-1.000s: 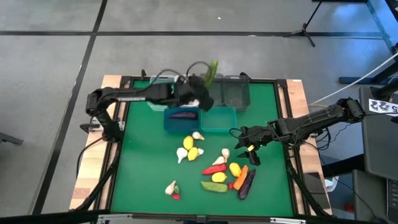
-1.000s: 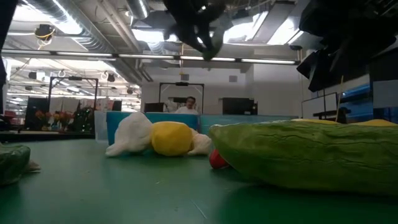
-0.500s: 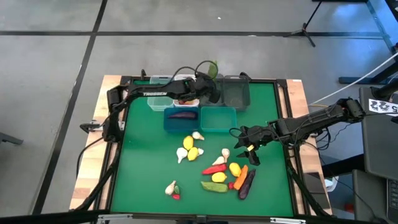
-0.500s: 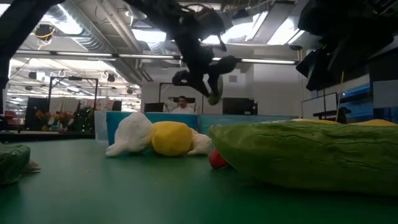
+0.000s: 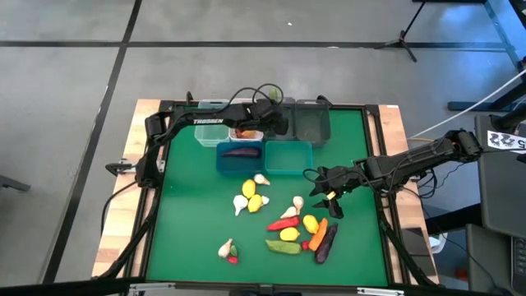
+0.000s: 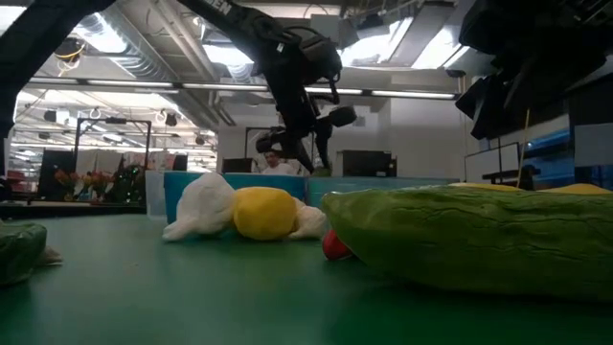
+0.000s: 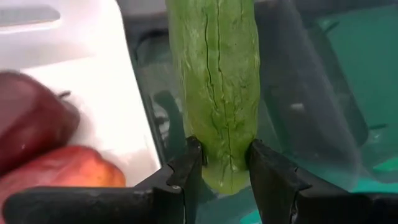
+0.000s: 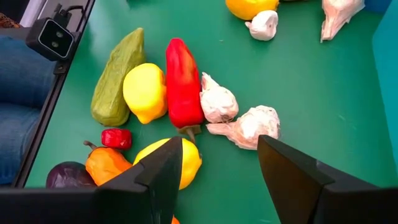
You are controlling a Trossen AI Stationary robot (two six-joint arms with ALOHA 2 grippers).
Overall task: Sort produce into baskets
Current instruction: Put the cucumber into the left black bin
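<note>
My left gripper (image 7: 224, 155) is shut on a green cucumber (image 7: 214, 81) over a smoky grey bin (image 7: 311, 93) in the far row of baskets; in the high view it is my left gripper (image 5: 275, 119). Beside that bin stands a white bin (image 7: 81, 81) holding red peaches (image 7: 31, 130). My right gripper (image 8: 217, 146) hangs open above the loose produce: a red pepper (image 8: 182, 81), a lemon (image 8: 144, 92), garlic (image 8: 217, 102) and another cucumber (image 8: 117, 78), all lying on the green mat. My left gripper pinches the cucumber near its close end (image 7: 224, 168) between its two fingers, one on each side. The fingers slant down toward the far edge, and the cucumber runs on along them over the smoky bin. Its other end leaves the picture.
A blue bin (image 5: 222, 156) with a dark eggplant and a teal bin (image 5: 288, 158) stand in front of the far row. A second smoky bin (image 5: 312, 123) stands at the right. Lemons (image 5: 249, 191) and garlic (image 5: 240, 205) lie mid-mat; a garlic (image 5: 226, 247) lies near the front.
My left gripper has sunk over the smoky bin, rolling as it went. The cucumber, which stuck up past the gripper, has come down with it and now points out over the bin's far rim.
</note>
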